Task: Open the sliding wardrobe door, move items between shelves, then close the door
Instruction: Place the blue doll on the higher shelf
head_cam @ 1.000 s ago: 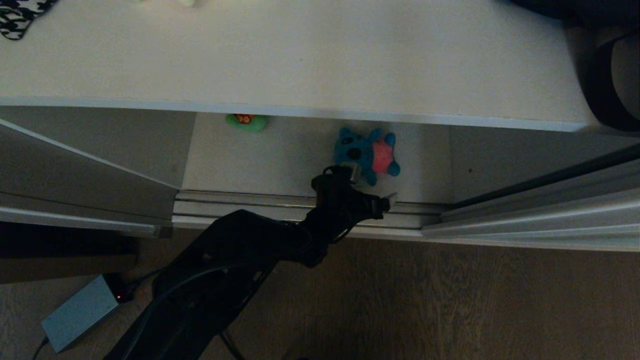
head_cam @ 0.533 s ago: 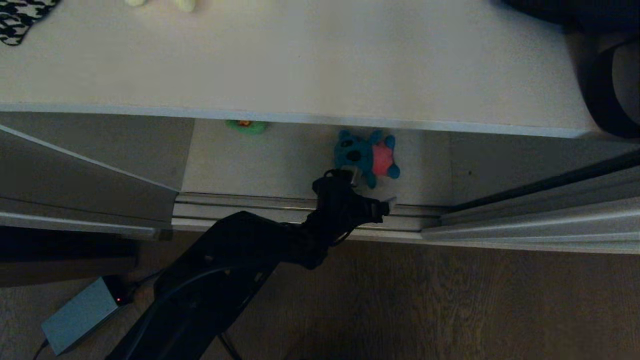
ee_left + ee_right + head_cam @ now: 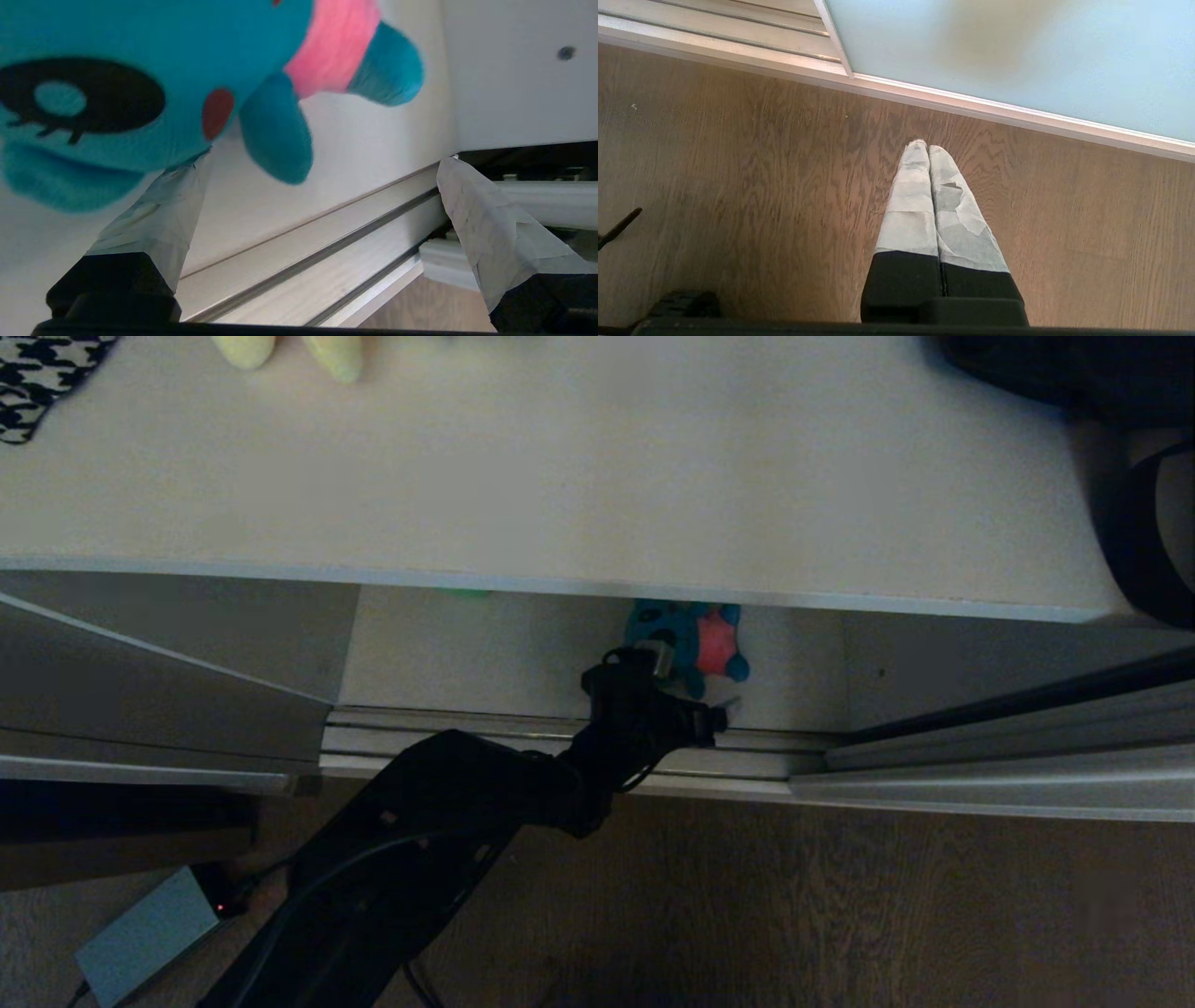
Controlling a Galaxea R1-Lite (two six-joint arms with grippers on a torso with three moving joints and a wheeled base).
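Note:
A blue plush toy (image 3: 689, 639) with a pink back lies on the lower shelf (image 3: 485, 653), its top hidden under the front edge of the upper shelf (image 3: 597, 476). My left gripper (image 3: 695, 684) hangs open just in front of it, over the door track. In the left wrist view the toy (image 3: 140, 70) fills the space past the taped fingers (image 3: 154, 224). One fingertip touches its head and a blue leg hangs between the jaws. A pale yellow toy (image 3: 289, 350) sits far back on the upper shelf. My right gripper (image 3: 924, 147) is shut over the wood floor beside the frosted sliding door (image 3: 1017, 56).
The door's frame (image 3: 990, 761) runs along the track at the right, and another panel (image 3: 140, 691) stands at the left. A grey box (image 3: 145, 933) with a cable lies on the floor. Houndstooth cloth (image 3: 37, 373) and a dark bag strap (image 3: 1144, 523) rest on the upper shelf.
The whole view has shifted: the upper shelf's front edge now sits lower in the picture, hiding a green toy and the blue toy's top. The left gripper stays open by the blue toy.

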